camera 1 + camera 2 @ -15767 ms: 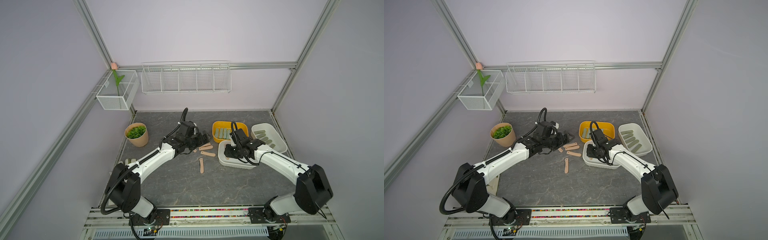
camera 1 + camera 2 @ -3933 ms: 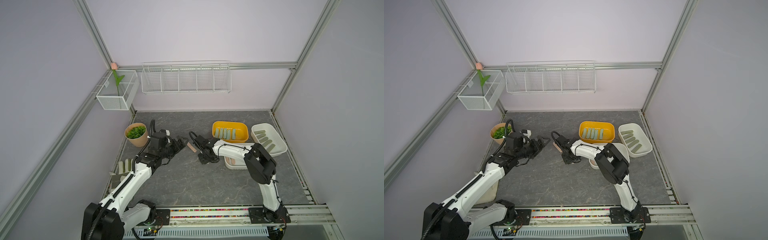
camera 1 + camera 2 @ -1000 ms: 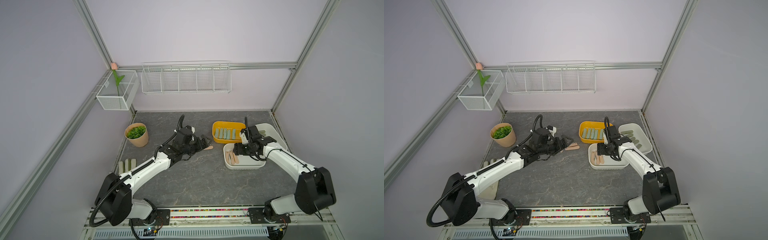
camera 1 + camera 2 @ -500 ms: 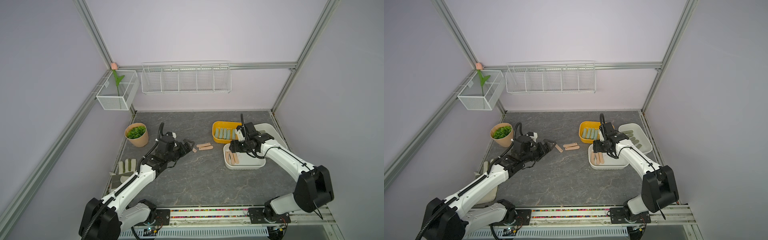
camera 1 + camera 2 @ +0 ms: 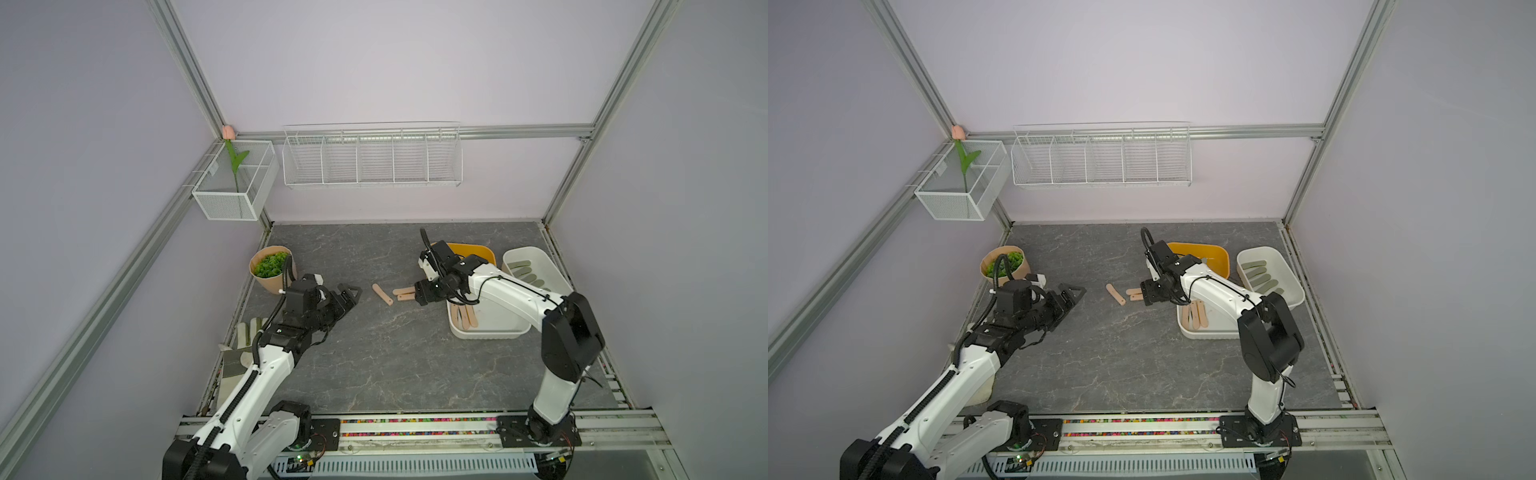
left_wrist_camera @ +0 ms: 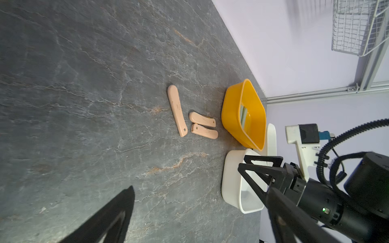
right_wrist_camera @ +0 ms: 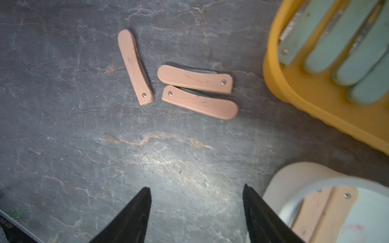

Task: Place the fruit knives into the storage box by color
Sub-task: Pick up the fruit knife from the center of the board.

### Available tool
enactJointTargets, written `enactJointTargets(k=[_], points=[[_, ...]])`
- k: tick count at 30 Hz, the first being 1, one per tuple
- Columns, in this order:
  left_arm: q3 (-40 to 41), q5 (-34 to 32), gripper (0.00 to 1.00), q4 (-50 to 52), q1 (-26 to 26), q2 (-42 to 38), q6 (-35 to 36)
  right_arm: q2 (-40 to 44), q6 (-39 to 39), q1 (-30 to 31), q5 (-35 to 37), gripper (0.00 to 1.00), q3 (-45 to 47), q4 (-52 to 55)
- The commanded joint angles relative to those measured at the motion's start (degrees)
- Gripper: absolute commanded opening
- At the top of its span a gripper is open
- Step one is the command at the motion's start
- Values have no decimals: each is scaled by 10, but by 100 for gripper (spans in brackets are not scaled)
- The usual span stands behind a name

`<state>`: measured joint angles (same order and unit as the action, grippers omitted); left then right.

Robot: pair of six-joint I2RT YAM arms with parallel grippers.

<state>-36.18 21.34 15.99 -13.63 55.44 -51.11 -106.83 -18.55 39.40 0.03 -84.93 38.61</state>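
Peach-pink fruit knives, three loose mid-table: single knife (image 7: 134,67), and a pair (image 7: 197,91) side by side just beside it, near the yellow tub (image 5: 478,248), which holds the mint-teal knives (image 7: 341,42). More peach-pink knives (image 5: 465,316) lie in the nearer white tub (image 5: 486,332). The olive knives (image 5: 524,270) are in the far white tub (image 5: 523,251) by the table's right edge. Right gripper (image 7: 196,188): jaws apart, empty, over bare table near the pair. Left gripper (image 5: 1075,289): jaws apart, empty, toward the left edge.

Three fruit knives (image 5: 382,294) are lying on the tabletop (image 5: 374,353), just left of the nearest tub (image 5: 486,334). The rear tub (image 5: 482,251) and the rightmost tub (image 5: 550,268) are sitting behind it, each holding more of them. A plant pot (image 5: 266,284) is standing far left.
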Motion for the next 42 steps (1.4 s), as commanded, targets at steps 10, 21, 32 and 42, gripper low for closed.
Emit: enactJointTargets(k=[10, 21, 32, 42], points=[[16, 69, 99, 7, 55, -7, 18, -165, 38, 73, 52, 72, -193, 70], [23, 92, 99, 8, 79, -6, 25, -273, 59, 87, 42, 67, -320, 91], [25, 96, 99, 18, 86, -22, 24, -347, 81, 91, 62, 60, -414, 130], [16, 99, 99, 23, 88, -17, 25, -380, 88, 92, 65, 56, -437, 142]])
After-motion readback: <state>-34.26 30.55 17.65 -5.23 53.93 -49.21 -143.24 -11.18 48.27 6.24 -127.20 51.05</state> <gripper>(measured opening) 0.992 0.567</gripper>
